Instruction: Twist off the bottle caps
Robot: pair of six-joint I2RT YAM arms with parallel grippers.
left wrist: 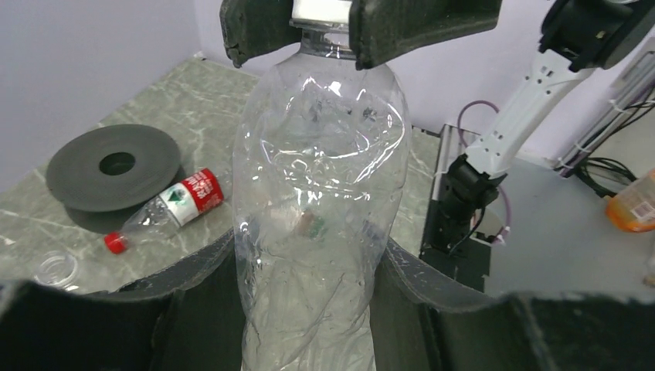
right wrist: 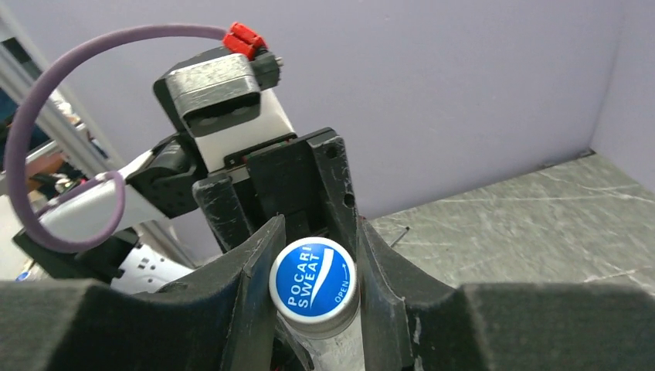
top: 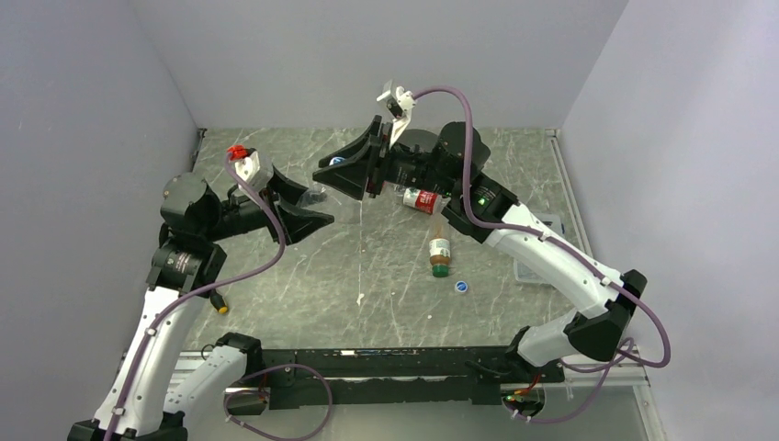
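A grey marbled bench (top: pixel 367 285) lies below a clear bottle (left wrist: pixel 320 178) held in mid-air. The left tool (left wrist: pixel 309 255) is clamped around the bottle's lower body. At the bottle's top, the right tool (right wrist: pixel 313 243) is closed on its blue cap (right wrist: pixel 314 282). The bottle looks light, thin-walled and slippery, so squeeze the body gently and turn by the cap.

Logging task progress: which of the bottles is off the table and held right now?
The plain clear bottle with the blue cap: left gripper holds its body, right gripper clamps the cap. The red-label bottle and brown bottle lie on the table.
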